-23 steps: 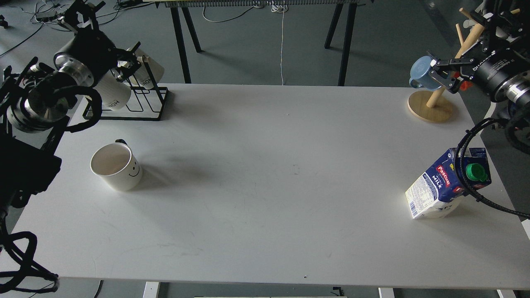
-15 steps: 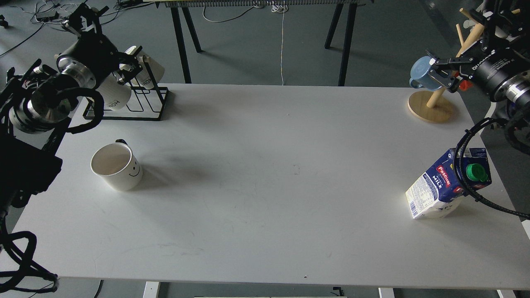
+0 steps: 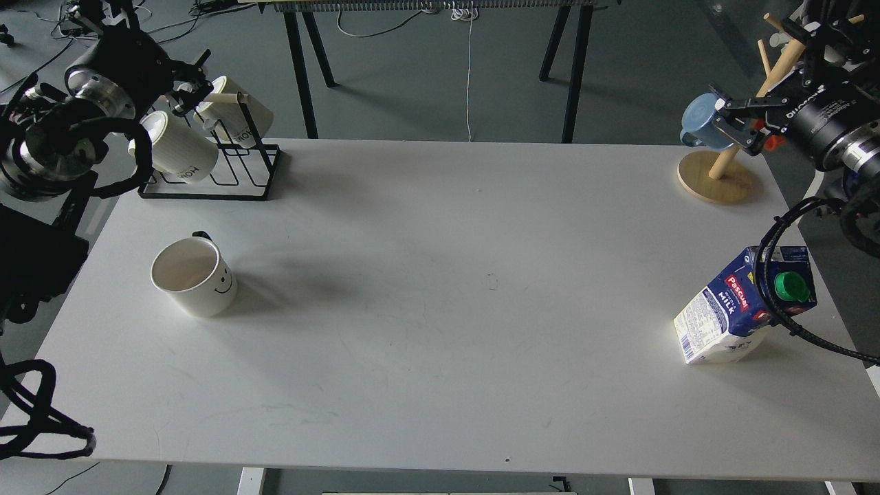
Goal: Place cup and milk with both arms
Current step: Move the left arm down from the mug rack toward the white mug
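Fingers of right gripper (image 3: 723, 117) held apart, empty; left gripper (image 3: 187, 82) spacing indiscernible. Cup (image 3: 194, 276): rigid, breakable, best gripped at rim. Milk (image 3: 746, 304): likely heavy, best squeezed mid-body.

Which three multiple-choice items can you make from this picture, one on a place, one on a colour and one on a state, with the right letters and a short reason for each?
1. Where does the white ceramic smiley-face mug stand on the white table?
A. left part
B. centre
C. right part

2. What colour is the round screw cap of the dark blue and white milk carton?
A. red
B. green
C. yellow

3. What is the state of the mug?
A. lying on its side
B. upright, held by an end effector
C. upright, untouched

Answers:
1 A: the mug is near the left edge, in front of the black wire mug rack.
2 B: the cap on top of the carton is green.
3 C: its opening faces up, and the left end effector is far away, at the rack.
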Motion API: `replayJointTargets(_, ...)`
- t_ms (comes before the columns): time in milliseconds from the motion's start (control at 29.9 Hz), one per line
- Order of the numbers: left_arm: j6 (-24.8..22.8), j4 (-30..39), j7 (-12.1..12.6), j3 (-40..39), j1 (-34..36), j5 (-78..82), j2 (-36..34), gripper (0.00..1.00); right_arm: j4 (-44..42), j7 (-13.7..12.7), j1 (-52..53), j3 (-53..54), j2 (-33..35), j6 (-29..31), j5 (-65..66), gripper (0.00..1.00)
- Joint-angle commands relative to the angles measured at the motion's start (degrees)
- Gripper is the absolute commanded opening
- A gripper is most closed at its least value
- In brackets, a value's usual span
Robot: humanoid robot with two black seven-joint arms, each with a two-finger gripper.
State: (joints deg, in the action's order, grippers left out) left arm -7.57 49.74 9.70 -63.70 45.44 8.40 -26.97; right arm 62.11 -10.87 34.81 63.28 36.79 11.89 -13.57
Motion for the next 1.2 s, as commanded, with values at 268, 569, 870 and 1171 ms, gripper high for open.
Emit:
replayJointTargets(268,-0.3,19.4,0.3,4.1,-8.2,1.0,-14.8,1.0,-11.6,-2.5,7.3,-5.6,-0.4,2.0,0.6,0.99)
replayJointTargets(569,-0.2,39.0,0.2,4.3,-23.4,5.3,-36.5,1.0,-11.2,-2.5,7.6,-6.8,-0.5,3.2,0.5,0.99)
replayJointTargets(870,-0.4,48.0,-0.1,12.7,-29.3,25.0,-50.5,1.0,-10.9,-2.5,8.2,-6.6,-1.3,3.3,0.5,0.99)
replayJointTargets(1171,-1.2,47.7,-1.6,18.6,-29.3,53.7,-51.2,1.0,-11.0,-2.3,8.2,-7.6,-1.6,3.6,0.6,0.99)
